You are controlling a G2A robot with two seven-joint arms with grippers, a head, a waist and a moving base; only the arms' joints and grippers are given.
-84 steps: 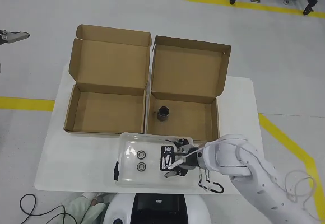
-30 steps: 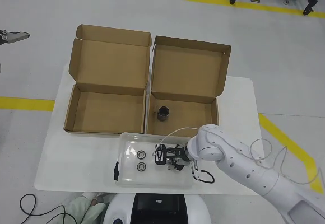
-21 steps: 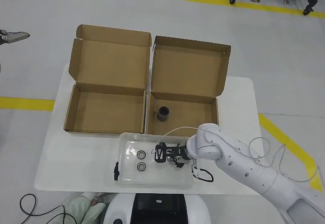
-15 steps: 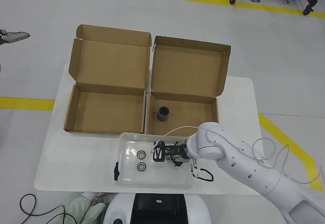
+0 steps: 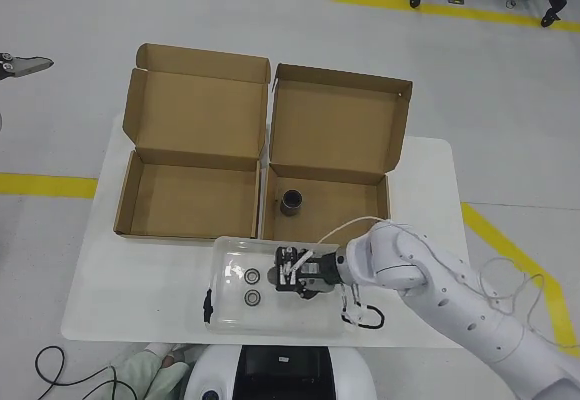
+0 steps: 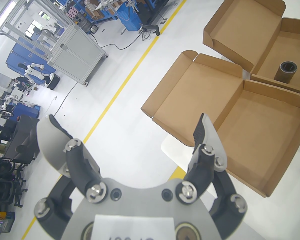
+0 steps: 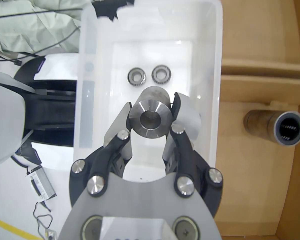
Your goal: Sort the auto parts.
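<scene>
White table (image 5: 425,190): left cardboard box (image 5: 185,200), right cardboard box (image 5: 345,215) open, side by side, far; clear plastic bin (image 5: 232,262) near.

White surface (image 5: 425,190) with rounded corners, standing on a pale grey floor (image 5: 530,110) crossed by yellow lines (image 5: 30,184). Farther off across the room, blue racks (image 6: 130,6) loaded with boxes and gear, a metal-framed cabinet (image 6: 75,51) beside a trailing black cable (image 6: 120,49), and black chairs (image 6: 7,188) in a cluster.

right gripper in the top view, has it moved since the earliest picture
Yes. The right gripper has shifted along the clear bin toward the two bearing rings, and its jaws are now shut on a metal sleeve.
</scene>
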